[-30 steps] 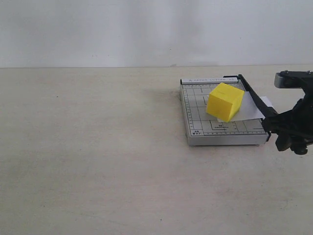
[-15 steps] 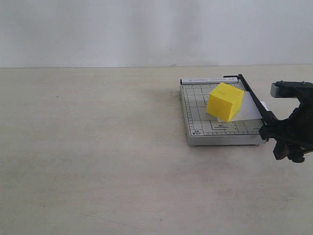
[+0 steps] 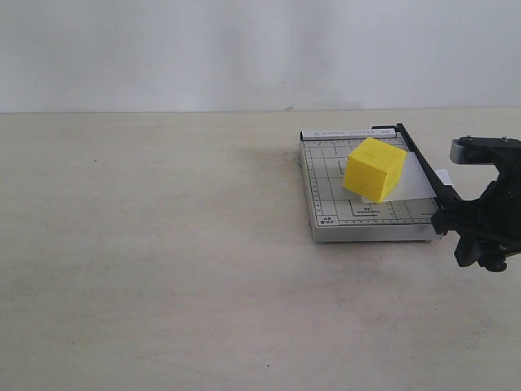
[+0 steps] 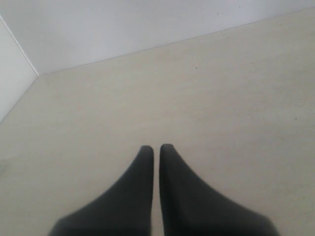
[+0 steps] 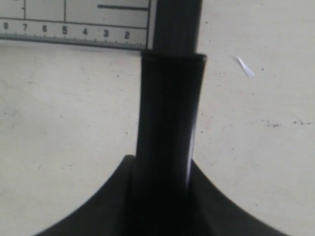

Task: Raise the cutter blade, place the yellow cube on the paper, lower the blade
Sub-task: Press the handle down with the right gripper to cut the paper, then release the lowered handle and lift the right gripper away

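The yellow cube (image 3: 374, 169) rests on the white paper (image 3: 413, 184), which lies on the grey gridded cutter base (image 3: 330, 191). The cutter blade (image 3: 423, 166) lies low along the base's right edge, over the paper. My right gripper (image 3: 453, 218) is shut on the blade's thick black handle at the near end. In the right wrist view that handle (image 5: 170, 108) runs between the fingers of the right gripper (image 5: 162, 166), with the base's ruler edge (image 5: 74, 29) beyond. My left gripper (image 4: 156, 147) is shut on nothing above bare table and is out of the exterior view.
The cutter sits right of centre on a beige table (image 3: 163, 244) with a white wall behind. A small white paper scrap (image 5: 244, 67) lies on the table beside the handle.
The right gripper has come down with the handle, and the blade has dropped from slightly raised to low along the base edge. Cube and paper have stayed put.
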You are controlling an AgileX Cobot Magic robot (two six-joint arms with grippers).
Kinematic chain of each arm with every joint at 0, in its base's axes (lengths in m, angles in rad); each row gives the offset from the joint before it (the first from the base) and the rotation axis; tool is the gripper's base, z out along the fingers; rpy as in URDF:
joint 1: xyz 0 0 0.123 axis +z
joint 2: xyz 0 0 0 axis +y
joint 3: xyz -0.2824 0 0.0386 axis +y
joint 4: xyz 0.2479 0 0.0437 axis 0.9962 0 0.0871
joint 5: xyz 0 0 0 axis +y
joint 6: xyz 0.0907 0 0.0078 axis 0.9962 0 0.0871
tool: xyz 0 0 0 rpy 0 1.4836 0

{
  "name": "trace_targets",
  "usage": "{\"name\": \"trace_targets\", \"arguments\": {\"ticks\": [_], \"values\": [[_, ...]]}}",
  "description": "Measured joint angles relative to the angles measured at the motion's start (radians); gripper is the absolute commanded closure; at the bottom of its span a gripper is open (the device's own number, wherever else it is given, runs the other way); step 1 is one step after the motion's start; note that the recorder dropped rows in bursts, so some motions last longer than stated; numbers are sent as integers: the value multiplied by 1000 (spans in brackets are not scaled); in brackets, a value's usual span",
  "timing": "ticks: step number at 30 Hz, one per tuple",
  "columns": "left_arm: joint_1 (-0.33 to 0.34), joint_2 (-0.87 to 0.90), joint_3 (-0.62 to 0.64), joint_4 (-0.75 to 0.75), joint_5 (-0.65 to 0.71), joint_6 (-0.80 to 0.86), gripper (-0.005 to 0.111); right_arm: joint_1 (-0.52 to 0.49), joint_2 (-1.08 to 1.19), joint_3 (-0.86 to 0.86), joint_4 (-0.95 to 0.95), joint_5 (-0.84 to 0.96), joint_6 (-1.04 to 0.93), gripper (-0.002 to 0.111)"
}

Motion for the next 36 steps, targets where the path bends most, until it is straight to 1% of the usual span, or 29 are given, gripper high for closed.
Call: {"name": "trace_targets", "arguments": {"ticks": [2, 4, 5, 6, 8, 9, 10, 13, 20, 29, 31, 36], "values": [[0, 0, 0, 0, 0, 0, 102, -2, 0, 1, 19, 0, -18, 108], [0, 0, 0, 0, 0, 0, 102, -8, -2, 2, 36, 0, -42, 97], [0, 0, 0, 0, 0, 0, 102, -8, -5, 5, 41, 0, -49, 84], [0, 0, 0, 0, 0, 0, 102, -8, -9, 8, 46, -4, -53, 76], [0, 0, 0, 0, 0, 0, 102, -8, -12, 12, 45, -6, -77, 53], [0, 0, 0, 0, 0, 0, 102, -8, -14, 12, 55, -4, -92, 43], [0, 0, 0, 0, 0, 0, 102, -6, -17, 12, 68, 2, -96, 38], [0, 0, 0, 0, 0, 0, 102, 5, -27, 12, 95, 16, -108, 41], [0, 0, 0, 0, 0, 0, 102, 7, -54, 12, 86, 18, -114, 42], [0, 0, 0, 0, 0, 0, 102, 9, -267, 12, -31, -50, -97, 43], [0, 0, 0, 0, 0, 0, 102, 9, -321, 12, -39, -64, -85, 49], [0, 0, 0, 0, 0, 0, 102, 9, -444, 12, -38, -73, -62, 78]]}}
